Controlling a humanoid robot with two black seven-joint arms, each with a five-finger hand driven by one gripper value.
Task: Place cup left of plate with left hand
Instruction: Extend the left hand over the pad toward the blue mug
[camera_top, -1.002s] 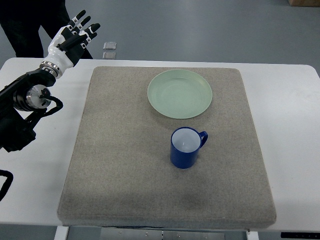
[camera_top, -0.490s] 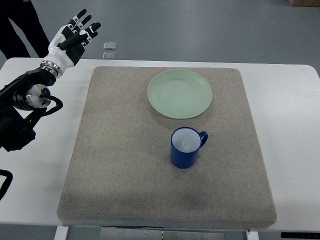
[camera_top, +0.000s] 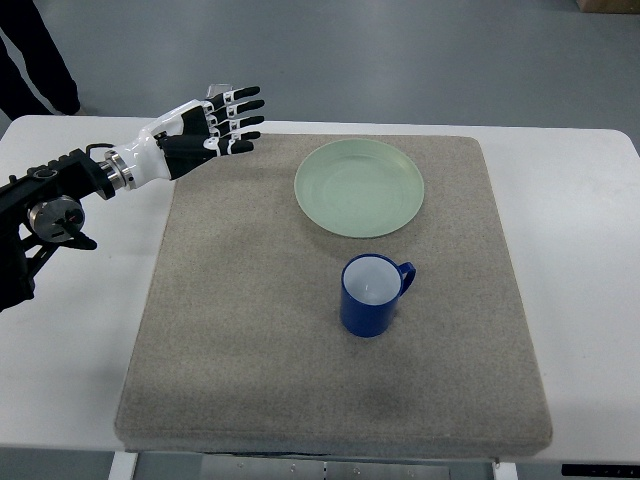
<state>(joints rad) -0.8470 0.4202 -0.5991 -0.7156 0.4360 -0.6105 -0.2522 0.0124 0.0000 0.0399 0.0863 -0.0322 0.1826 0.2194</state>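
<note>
Right, I'm looking at the blue cup (camera_top: 372, 295) sitting upright on the grey mat (camera_top: 240, 330) just below the green plate (camera_top: 360, 187), probably rigid, slippery ceramic best gripped around its body, while my left hand (camera_top: 205, 128) is hovering beyond, fingers spread, empty.

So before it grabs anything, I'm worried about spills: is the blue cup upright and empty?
Upright and empty: the blue cup stands on its base on the grey mat, mouth up, its pale inside bare.
</note>
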